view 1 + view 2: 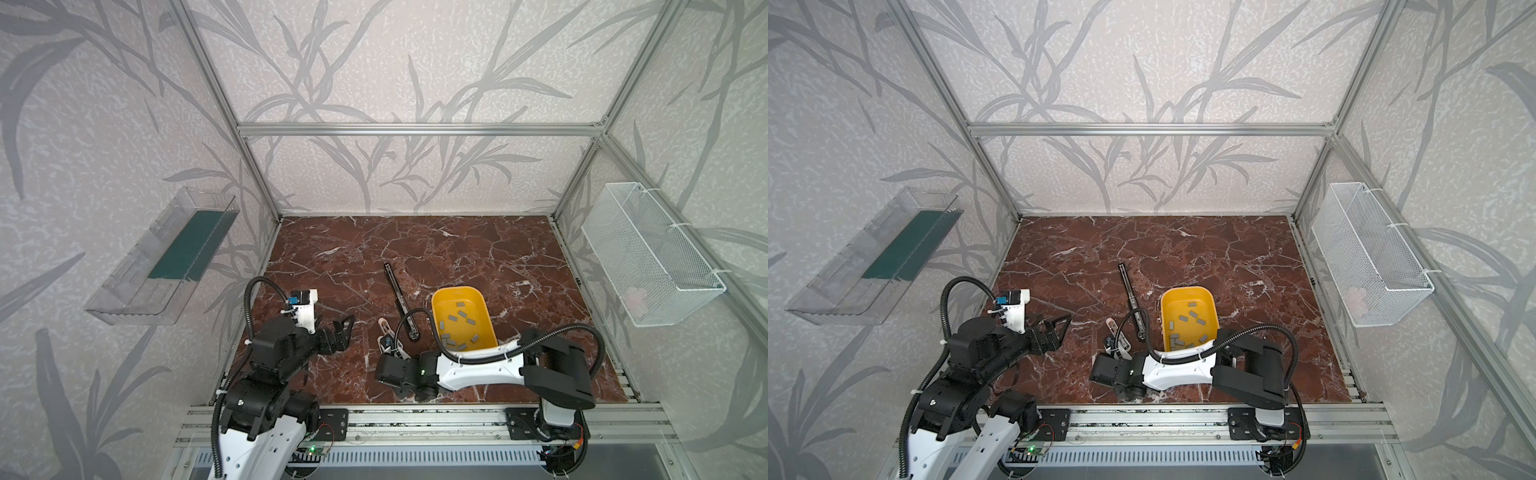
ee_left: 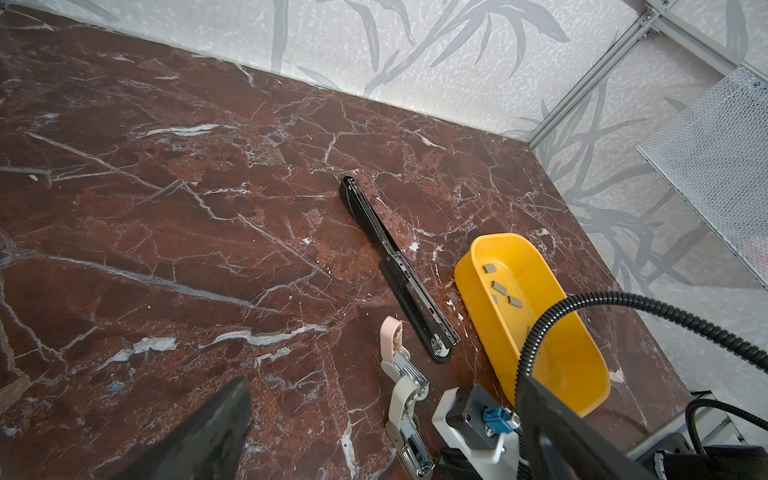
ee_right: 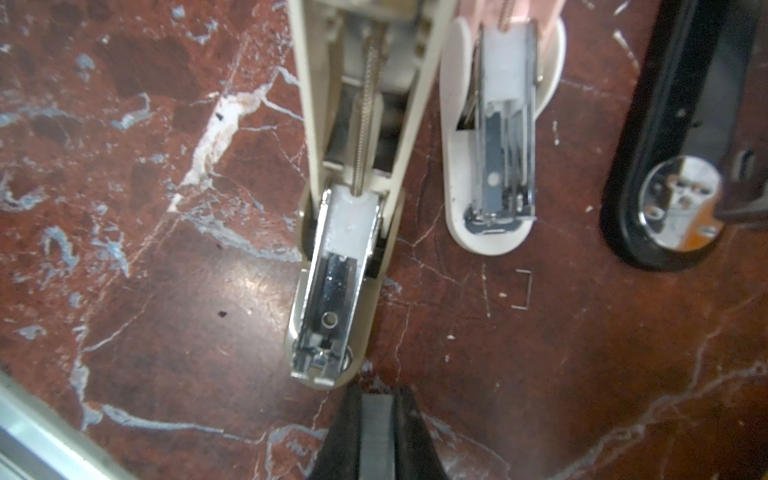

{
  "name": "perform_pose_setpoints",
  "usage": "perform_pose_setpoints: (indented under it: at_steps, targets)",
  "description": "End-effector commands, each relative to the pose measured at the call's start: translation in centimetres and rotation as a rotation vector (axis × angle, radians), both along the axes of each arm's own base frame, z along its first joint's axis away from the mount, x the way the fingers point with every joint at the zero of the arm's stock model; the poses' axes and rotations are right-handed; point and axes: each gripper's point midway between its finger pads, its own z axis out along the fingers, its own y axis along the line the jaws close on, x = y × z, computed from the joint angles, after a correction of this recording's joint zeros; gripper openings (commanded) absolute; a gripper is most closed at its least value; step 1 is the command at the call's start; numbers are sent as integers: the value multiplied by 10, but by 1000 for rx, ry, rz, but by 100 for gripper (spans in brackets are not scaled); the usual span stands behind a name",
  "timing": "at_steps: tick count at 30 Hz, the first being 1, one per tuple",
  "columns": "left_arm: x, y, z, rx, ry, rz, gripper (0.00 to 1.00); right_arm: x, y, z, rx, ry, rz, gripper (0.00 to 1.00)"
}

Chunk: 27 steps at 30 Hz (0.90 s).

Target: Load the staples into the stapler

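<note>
Right gripper [image 3: 377,405] clenched on 1 staple strip [image 3: 376,436], just short of beige stapler [image 3: 332,291], its channel open; line strip up lengthwise, slide in flat. Left gripper [image 1: 344,330] released, well left of stapler.

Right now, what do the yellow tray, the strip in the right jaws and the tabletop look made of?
Yellow tray: likely plastic, smooth, uniform colour, rounded moulded rim.
Staple strip: probably metal, grey with sheen.
Tabletop: glossy red marble or printed laminate, veined, shows glare.
</note>
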Motion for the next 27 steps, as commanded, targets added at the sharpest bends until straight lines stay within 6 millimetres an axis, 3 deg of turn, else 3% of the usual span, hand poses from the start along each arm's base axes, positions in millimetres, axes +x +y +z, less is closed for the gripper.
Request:
perform_pose_setpoints:
  at_steps: [1, 15, 17, 23, 27]
  targets:
    - [-2, -2, 0, -14, -2, -8, 99, -3, -18, -11, -81, 3, 2, 13]
    - [-2, -2, 1, -17, -2, -9, 99, 6, -21, 34, 27, -106, -36, 10]
    - [-2, -3, 1, -18, -4, -11, 99, 9, -18, 53, 80, -151, -55, 10]
    - [-3, -2, 1, -20, -5, -7, 99, 15, 14, 84, 300, -203, -99, 9]
    - [-3, -3, 2, -22, -6, -9, 99, 18, 36, 87, 373, -210, -114, 9]
